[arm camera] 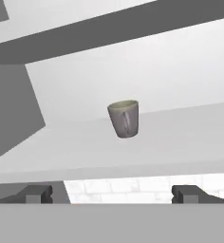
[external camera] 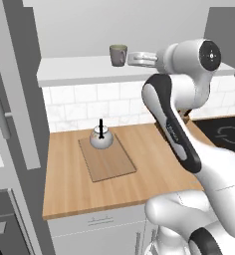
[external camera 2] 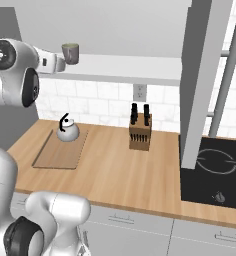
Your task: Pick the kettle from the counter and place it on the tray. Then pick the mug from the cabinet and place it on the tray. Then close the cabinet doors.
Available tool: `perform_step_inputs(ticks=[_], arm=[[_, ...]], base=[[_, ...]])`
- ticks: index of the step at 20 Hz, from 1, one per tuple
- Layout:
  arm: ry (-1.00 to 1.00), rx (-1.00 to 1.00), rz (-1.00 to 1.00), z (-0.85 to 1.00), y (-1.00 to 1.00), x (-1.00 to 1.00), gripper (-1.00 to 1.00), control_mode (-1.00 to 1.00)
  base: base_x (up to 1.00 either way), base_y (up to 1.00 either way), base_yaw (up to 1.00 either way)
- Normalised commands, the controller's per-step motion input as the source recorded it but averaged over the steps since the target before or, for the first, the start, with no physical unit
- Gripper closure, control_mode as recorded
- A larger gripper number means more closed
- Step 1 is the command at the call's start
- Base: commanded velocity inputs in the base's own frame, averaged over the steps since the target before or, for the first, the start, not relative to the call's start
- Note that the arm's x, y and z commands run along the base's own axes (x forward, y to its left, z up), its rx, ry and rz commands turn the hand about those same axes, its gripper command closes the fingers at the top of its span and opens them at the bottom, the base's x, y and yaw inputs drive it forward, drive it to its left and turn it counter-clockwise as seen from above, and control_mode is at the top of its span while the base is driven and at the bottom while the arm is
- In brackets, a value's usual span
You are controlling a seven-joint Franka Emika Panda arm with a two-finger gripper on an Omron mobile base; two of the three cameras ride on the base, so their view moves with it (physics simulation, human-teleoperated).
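While the kettle [external camera: 101, 138] sits on the tray [external camera: 109, 162], the pincer [arm camera: 114, 193] gapes before the mug [arm camera: 124, 118].

kettle [external camera: 101, 138] on tray [external camera: 111, 163], mug [external camera: 118, 55] in cabinet [external camera: 79, 69]

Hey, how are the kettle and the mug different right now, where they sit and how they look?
The kettle sits on the tray on the counter; the mug stands up on the white shelf of the cabinet. The kettle is round, squat and whitish with a black arched handle on top; the mug is a grey-green cylinder. The open gripper is beside the mug, well away from the kettle. Both stand upright, and neither is held.
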Motion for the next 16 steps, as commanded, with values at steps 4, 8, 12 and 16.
perform_step_inputs(ticks=[4, 8, 12, 16], arm=[[0.15, 0.04, 0.01, 0.08, -0.20, 0.46, -1.00, -1.00], [0.08, 0.00, 0.01, -0.06, -0.08, 0.24, -1.00, -1.00], [0.00, 0.00, 0.00, -0.24, 0.00, 0.27, -1.00, -1.00], [0.00, 0.00, 0.00, -0.22, 0.00, 0.48, -1.00, -1.00]], base=[[0.00, 0.00, 0.00], [0.00, 0.00, 0.00], [0.00, 0.00, 0.00], [0.00, 0.00, 0.00]])
